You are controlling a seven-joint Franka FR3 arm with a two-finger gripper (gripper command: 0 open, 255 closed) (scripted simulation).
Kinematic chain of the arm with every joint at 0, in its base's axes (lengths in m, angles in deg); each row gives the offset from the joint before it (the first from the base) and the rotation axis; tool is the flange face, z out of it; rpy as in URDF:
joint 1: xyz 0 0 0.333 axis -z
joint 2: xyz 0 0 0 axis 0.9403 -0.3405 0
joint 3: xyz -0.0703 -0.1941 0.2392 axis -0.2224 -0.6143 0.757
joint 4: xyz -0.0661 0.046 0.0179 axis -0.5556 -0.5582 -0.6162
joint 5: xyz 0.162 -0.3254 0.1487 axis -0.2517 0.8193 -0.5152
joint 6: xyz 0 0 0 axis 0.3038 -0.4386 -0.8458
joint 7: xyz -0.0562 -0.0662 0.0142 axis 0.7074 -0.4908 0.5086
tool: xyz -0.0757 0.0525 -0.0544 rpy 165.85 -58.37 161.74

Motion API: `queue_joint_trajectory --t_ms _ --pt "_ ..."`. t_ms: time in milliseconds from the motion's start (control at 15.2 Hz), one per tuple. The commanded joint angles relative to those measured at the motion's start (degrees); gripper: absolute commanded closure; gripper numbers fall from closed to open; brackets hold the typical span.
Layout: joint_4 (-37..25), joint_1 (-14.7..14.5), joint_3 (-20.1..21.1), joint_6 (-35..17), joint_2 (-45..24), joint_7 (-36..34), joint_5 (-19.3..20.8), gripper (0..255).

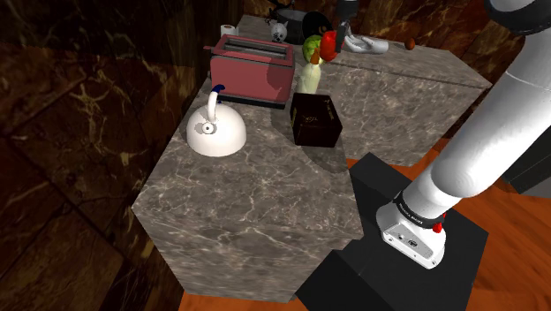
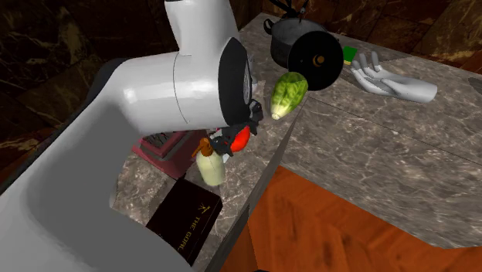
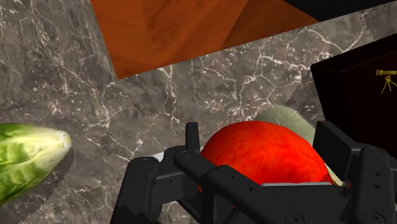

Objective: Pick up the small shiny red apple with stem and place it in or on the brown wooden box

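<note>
Two black fingers (image 3: 191,145) of the gripper (image 3: 264,151) clasp the red apple (image 3: 261,159), one pressed to each flank, so the jaws stand only as far apart as the fruit is wide. In the wrist view the apple looks a little broader than it is deep, and that longer measure runs straight across from finger to finger. Its glossy rounded side faces the camera. The stem cannot be made out, so which way it points is uncertain; it may be turned away toward the counter.

The apple hangs clear of the marble counter (image 1: 265,203), beside a pale bottle (image 2: 210,168) that stands upright there. In the second exterior view the bottle sits at about 7 o'clock from the apple, very close beside it.

In the shoulder view the apple lies at 12 o'clock from the dark box (image 1: 316,119), well apart from it, with the bottle between the two. The box has a gold emblem on its top face and stands shut. A green lettuce (image 1: 312,49) shows just at 9 o'clock from the apple. A red toaster (image 1: 252,71) is at 10 o'clock from the box, and a white kettle (image 1: 216,128) at 9 o'clock. A white model hand (image 1: 366,42) lies at 3 o'clock from the apple.
</note>
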State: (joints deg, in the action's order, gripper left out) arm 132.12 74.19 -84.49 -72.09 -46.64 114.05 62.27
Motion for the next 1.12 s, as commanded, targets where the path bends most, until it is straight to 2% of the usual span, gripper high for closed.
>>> queue_joint_trajectory --t_ms 0,528,1056 --pt "4.86 -1.37 0.92 -0.66 3.87 -2.66 1.06 255" --pt "18.93 -5.35 5.81 0.22 17.30 -12.22 2.98 255" --pt "28.70 -9.21 12.35 3.30 28.40 -21.73 1.32 255"
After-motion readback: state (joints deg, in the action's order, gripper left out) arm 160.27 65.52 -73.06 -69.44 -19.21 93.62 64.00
